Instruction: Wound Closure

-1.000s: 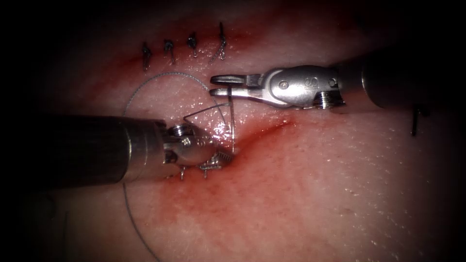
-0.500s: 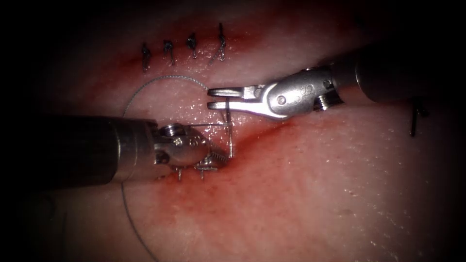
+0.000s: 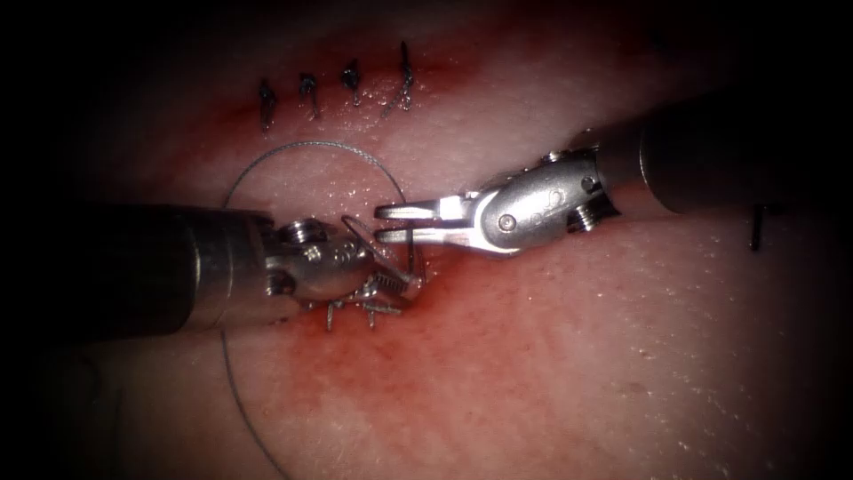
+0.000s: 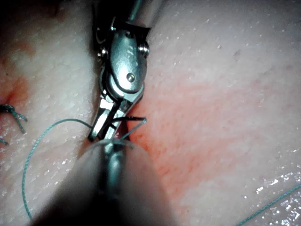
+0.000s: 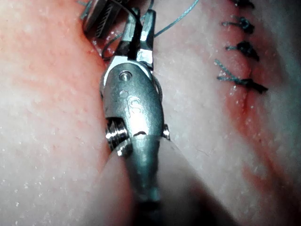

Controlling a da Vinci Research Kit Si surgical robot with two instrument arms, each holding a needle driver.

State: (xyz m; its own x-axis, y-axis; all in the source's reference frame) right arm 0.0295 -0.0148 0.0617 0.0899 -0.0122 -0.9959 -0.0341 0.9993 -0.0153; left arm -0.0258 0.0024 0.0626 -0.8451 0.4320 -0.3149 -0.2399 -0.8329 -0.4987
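My right tool [image 3: 382, 224] reaches in from the right, its jaws shut on a thin dark strand of thread [image 3: 411, 253] that drops to the tissue [image 3: 551, 356] at the reddened cut [image 3: 435, 271]. The left wrist view has those jaws [image 4: 106, 125] pinching the strand close to its end. My left tool [image 3: 386, 262] lies just below and left of them, jaws open and holding nothing, its ridged jaw [image 5: 101, 19] bare. A wide loop of thread [image 3: 311, 144] arcs from the left shaft over to the right jaws. I cannot tell the needle from the thread.
Several finished stitches [image 3: 353, 80] stand in a row along the upper tissue, with their cut ends [image 5: 240, 82] sticking out. Short thread ends [image 3: 369, 311] poke out below the left tool. A long thread [image 3: 249, 418] trails down. Red fluid [image 3: 355, 373] stains the tissue.
The right tool has come down and left toward the left tool, tilting at its wrist, so the strand below its jaws is shorter. The left tool slid slightly left and up.
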